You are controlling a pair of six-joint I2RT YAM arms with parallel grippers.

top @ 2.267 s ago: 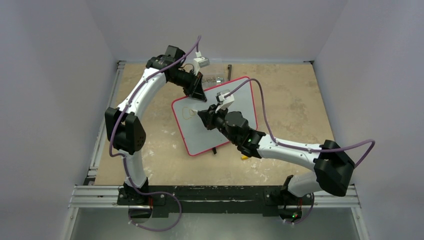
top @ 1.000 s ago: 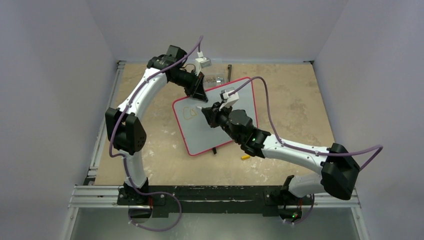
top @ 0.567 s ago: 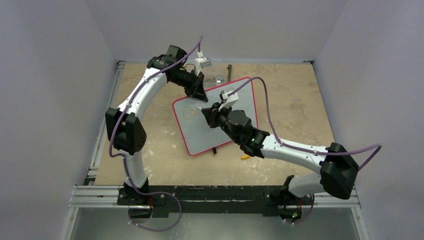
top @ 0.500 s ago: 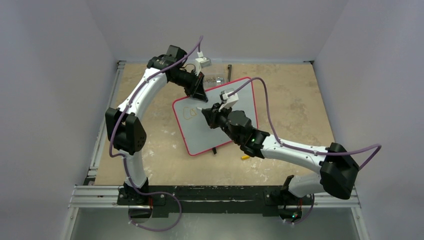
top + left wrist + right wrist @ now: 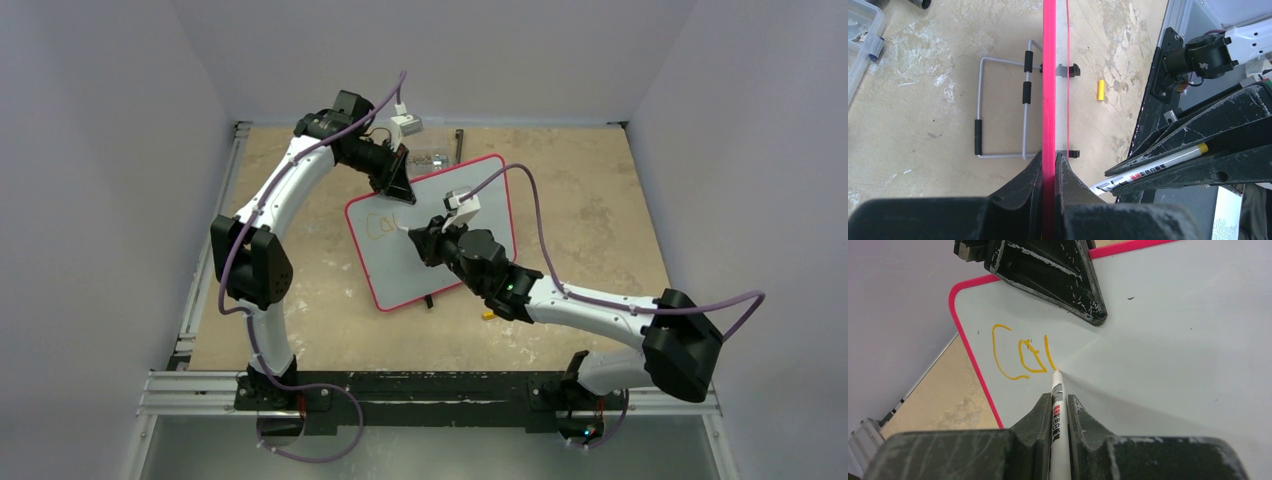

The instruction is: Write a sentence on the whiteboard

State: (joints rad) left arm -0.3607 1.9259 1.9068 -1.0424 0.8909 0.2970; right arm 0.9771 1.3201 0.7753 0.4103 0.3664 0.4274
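1. The worn tan plywood table (image 5: 600, 200) sits inside plain pale walls, and I see both arms reaching in over it from the near edge.
2. The whiteboard (image 5: 395, 270) lies around the middle of the table, turned at an angle, its red-pink rim showing all round in the overhead view.
3. My left gripper (image 5: 400, 185) is at the whiteboard's far edge. In the left wrist view its jaws (image 5: 1049, 157) are pinched onto the rim, which runs edge-on straight up the frame (image 5: 1049, 75).
4. My right gripper (image 5: 420, 238) hovers over the whiteboard's upper-left part, clamped tight on a white marker (image 5: 1057, 390) that pokes out between the fingers (image 5: 1055, 402).
5. The marker's tip touches the glossy whiteboard face (image 5: 1173, 340) at the foot of a short orange-yellow stroke.
6. The sentence (image 5: 1020, 357) so far reads as a "C", a rough "o" and that one stroke, close to the whiteboard's left rim (image 5: 378, 225).
7. A grey wire stand (image 5: 1003, 120) with black sleeves lies on the side of the whiteboard away from the marker (image 5: 1148, 167).
8. Small black clips (image 5: 1068, 70) stick out from the whiteboard's rim.
9. A small yellow cylinder (image 5: 1101, 90) rests on the table just off the whiteboard's near edge (image 5: 489, 314).
10. A clear plastic container (image 5: 430, 158) sits just beyond the whiteboard's far edge.
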